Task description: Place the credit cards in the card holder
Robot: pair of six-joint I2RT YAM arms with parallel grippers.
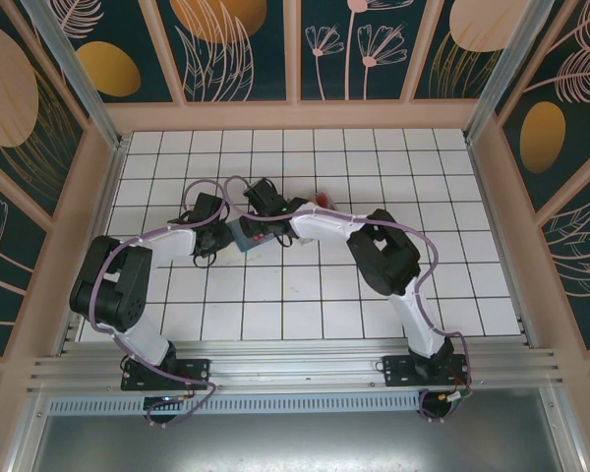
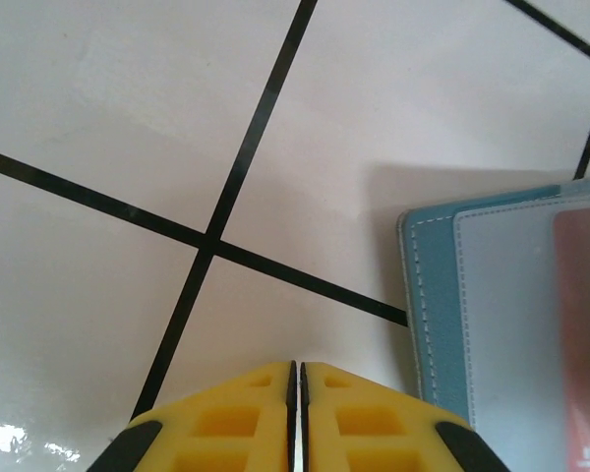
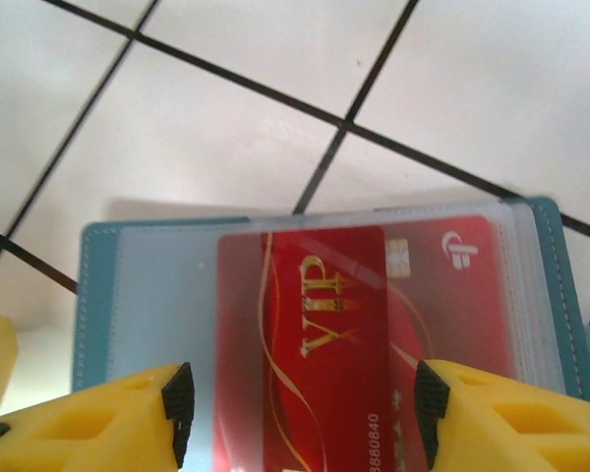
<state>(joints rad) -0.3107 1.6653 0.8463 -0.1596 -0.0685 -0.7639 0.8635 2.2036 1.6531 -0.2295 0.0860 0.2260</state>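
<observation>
At the middle of the tiled table (image 1: pixel 374 295), the teal card holder (image 3: pixel 96 295) lies open and flat, with a red card (image 3: pixel 324 334) under its clear sleeve. The card's far end sits close to the holder's far edge, and its near end runs out of frame, so whether it is fully seated cannot be told. Directly over it hangs the right gripper (image 3: pixel 300 403), fingers spread wide on either side of the card's middle and holding nothing. The card's long side appears to run straight toward that gripper, which is the better placed of the two for any further push. Just off the holder's stitched edge (image 2: pixel 428 295) is the left gripper (image 2: pixel 296 379), its fingers pressed together on nothing, low over bare tile. A small reddish thing (image 1: pixel 322 200) lies on the far side, too small to identify.
</observation>
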